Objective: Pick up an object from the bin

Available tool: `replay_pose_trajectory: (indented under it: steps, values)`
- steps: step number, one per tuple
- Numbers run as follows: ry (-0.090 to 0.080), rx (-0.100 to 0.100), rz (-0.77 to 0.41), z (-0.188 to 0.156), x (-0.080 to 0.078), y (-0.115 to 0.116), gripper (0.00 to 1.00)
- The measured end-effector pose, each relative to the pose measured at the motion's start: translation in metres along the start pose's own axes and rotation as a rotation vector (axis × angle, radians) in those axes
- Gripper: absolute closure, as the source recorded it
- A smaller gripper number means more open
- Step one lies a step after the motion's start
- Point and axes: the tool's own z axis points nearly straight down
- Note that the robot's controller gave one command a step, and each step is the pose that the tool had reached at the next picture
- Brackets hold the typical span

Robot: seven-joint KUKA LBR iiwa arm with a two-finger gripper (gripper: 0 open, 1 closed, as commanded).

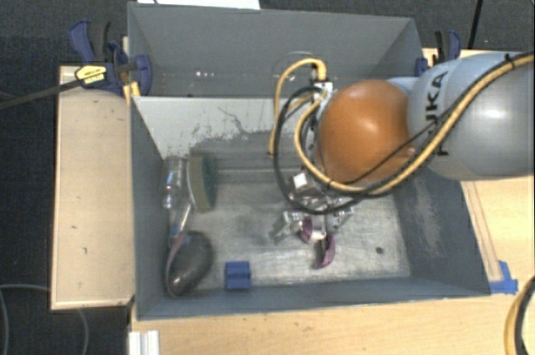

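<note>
- The silver-grey robot arm [485,119] comes in from the right and is cut off at the frame edge. Its rounded orange wrist cover [364,132], looped with yellow and black cables, hides the middle of the bin floor.
- The grey metal bin [267,53] has scuffed walls, and its floor is partly in the arm's shadow.
- A dark grey, smooth oval object [187,261] lies in the near left corner against the left wall. Its kind is hard to make out.
- A dull green, flat pad-like piece [201,180] lies left of centre.
- A clear, shiny plastic item [173,188] lies just beside the pad, along the left wall, and its outline is faint.
- The pincer [311,221] hangs low below the orange cover, a tangle of metal parts. I cannot tell whether it is wide or narrow.
- A small, curved purple object [323,251] lies right of centre towards the near wall, at the pincer's lower tip. I cannot tell whether it is gripped.
- A small blue block [237,274] sits by the near wall.
</note>
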Motion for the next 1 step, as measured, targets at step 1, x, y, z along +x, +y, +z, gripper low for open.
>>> replay_pose_trajectory:
  steps: [1]
  values:
    - [0.0,0.0,-0.186,-0.0035,0.0093,-0.0067,0.0]
